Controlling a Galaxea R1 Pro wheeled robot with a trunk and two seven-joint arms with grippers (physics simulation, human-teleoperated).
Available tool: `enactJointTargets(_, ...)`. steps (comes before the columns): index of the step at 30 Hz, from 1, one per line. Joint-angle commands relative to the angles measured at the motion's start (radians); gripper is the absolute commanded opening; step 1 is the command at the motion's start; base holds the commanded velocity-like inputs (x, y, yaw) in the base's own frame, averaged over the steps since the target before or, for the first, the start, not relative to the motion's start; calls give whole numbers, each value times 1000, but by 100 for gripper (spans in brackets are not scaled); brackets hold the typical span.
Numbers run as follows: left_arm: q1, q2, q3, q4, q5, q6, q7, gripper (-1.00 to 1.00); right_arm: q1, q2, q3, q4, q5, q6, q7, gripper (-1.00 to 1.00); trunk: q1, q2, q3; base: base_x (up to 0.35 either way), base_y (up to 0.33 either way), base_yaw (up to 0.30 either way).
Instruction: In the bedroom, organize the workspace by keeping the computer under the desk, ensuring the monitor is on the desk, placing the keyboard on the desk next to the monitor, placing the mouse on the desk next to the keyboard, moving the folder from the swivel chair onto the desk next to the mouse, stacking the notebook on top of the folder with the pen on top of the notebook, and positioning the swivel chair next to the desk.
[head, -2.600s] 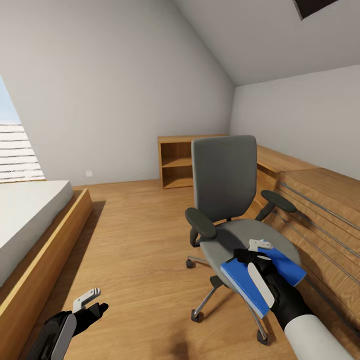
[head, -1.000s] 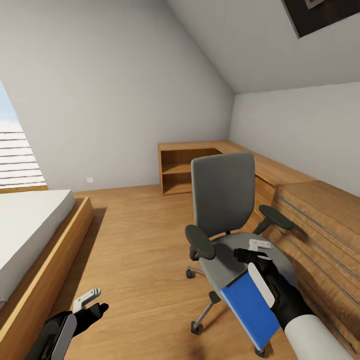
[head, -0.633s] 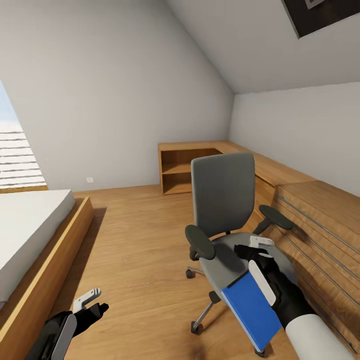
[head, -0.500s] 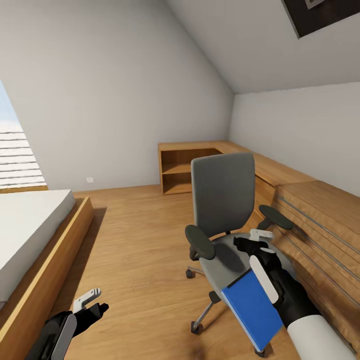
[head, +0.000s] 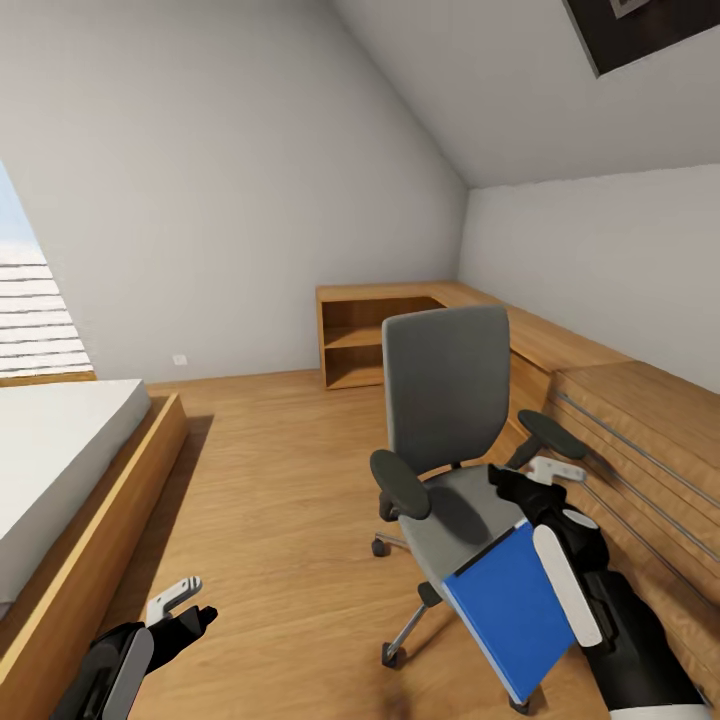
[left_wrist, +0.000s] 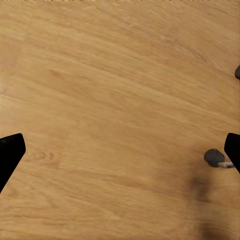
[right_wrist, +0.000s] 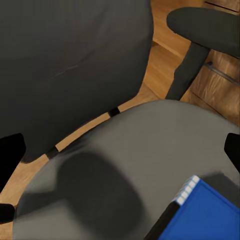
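We see the blue folder (head: 510, 612) at lower right, tilted off the swivel chair (head: 447, 440) seat's front edge. Our right end effector (head: 535, 480) hovers over the seat, fingers apart; the left end effector (head: 180, 605), lower left, is also apart.

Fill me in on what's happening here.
A two-armed robot is working at the chair. Its right gripper hangs open above the seat, near an armrest, with nothing in it. The folder sits tilted at the seat's front edge, overhanging the floor, so it has not yet gone to a desk. The left gripper is open too, held low over the floor.
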Motion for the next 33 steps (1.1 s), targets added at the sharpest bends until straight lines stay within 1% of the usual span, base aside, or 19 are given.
enactJointTargets(1, 0, 0, 0, -1, 10, 5, 8, 100, 2, -1, 1, -5, -10, 2, -10, 100, 0, 0, -1, 0, 0, 0)
enactJointTargets(12, 0, 0, 0, -1, 9, 2, 8, 100, 10, 0, -4, -31, -53, -1, -7, 100, 0, 0, -1, 0, 0, 0)
enactJointTargets(14, 0, 0, 0, -1, 9, 2, 8, 100, 10, 0, -4, -45, -69, -1, -7, 100, 0, 0, -1, 0, 0, 0)
enactJointTargets(15, 0, -1, 0, -1, 9, 1, 8, 100, 10, -1, -6, -59, -131, -1, -7, 100, 0, 0, -1, 0, 0, 0)
enactJointTargets(18, 0, -1, 0, -1, 9, 1, 8, 100, 10, -2, -6, -62, -152, -1, -8, 100, 0, 0, -1, 0, 0, 0)
enactJointTargets(19, 0, -1, -1, 0, 9, 0, 9, 100, 10, -3, -6, -62, -164, -2, -9, 100, 0, 0, -1, -208, 0, -26)
enactJointTargets(26, 0, -1, -1, 0, 9, 0, 8, 100, 10, -1, -6, -60, -167, -3, -11, 100, 0, 0, -1, -308, 17, -206)
enactJointTargets(33, 0, -2, -1, 0, 9, 0, 8, 100, 10, 1, -7, -62, -169, -3, -11, 100, 0, 0, -1, -293, 173, -41)
